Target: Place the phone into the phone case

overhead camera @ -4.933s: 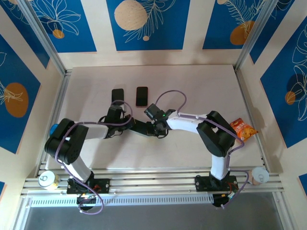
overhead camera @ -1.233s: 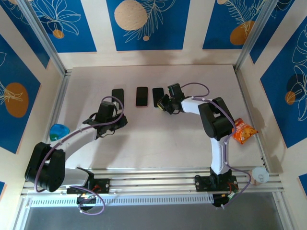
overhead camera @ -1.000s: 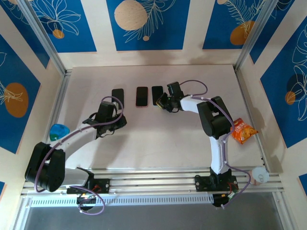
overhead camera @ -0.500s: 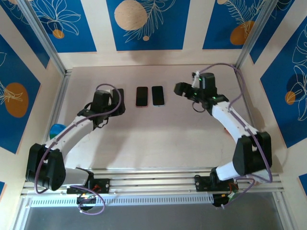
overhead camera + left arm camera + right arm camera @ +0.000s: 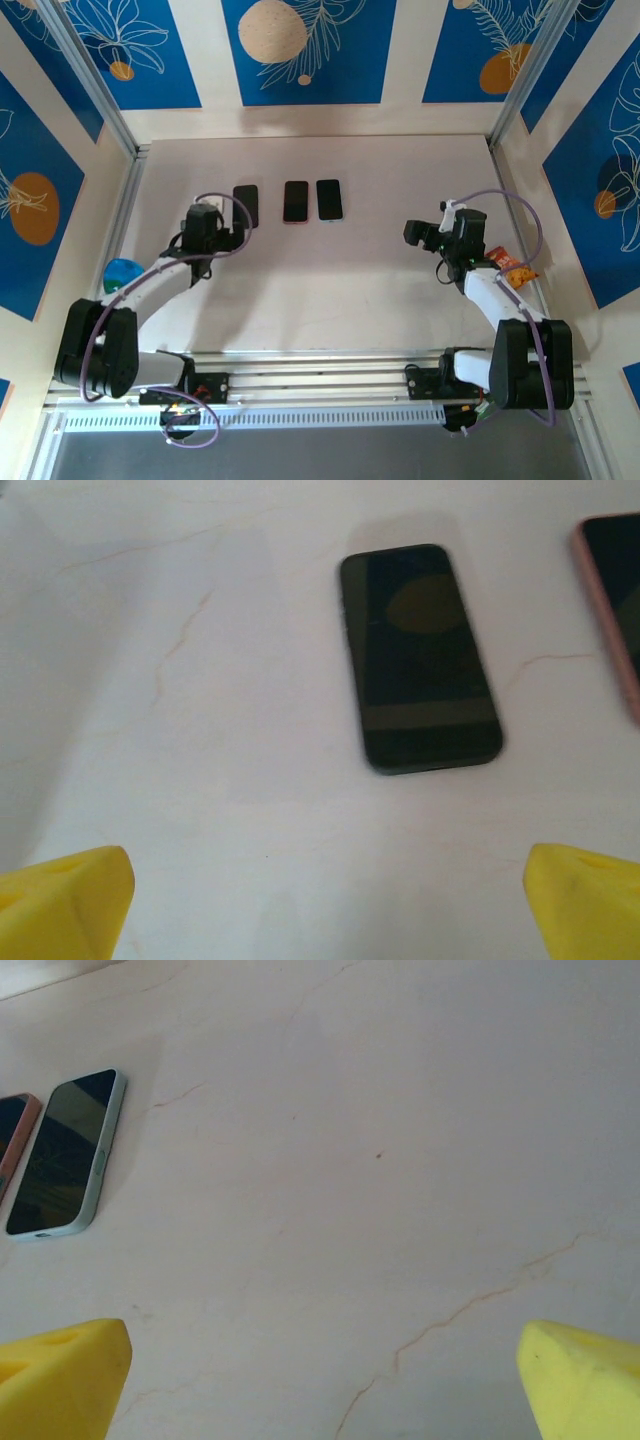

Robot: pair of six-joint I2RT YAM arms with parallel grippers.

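Observation:
Three phones lie in a row at the back of the table. A bare black phone (image 5: 246,204) (image 5: 420,658) is on the left. A pink-cased phone (image 5: 295,201) (image 5: 608,610) (image 5: 12,1135) is in the middle. A phone in a light blue case (image 5: 329,199) (image 5: 65,1153) is on the right. My left gripper (image 5: 208,227) (image 5: 325,910) is open and empty, just left of and nearer than the black phone. My right gripper (image 5: 413,233) (image 5: 322,1380) is open and empty, well to the right of the row, with bare table under its yellow fingertips (image 5: 585,1380).
An orange snack bag (image 5: 515,272) lies by the table's right edge, close to the right arm. A blue object (image 5: 122,272) sits at the left edge beside the left arm. The wide front middle of the table is bare.
The right gripper left the blue-cased phone beside the pink-cased one, then swung away to the right. The left gripper drew back leftward, off the black phone.

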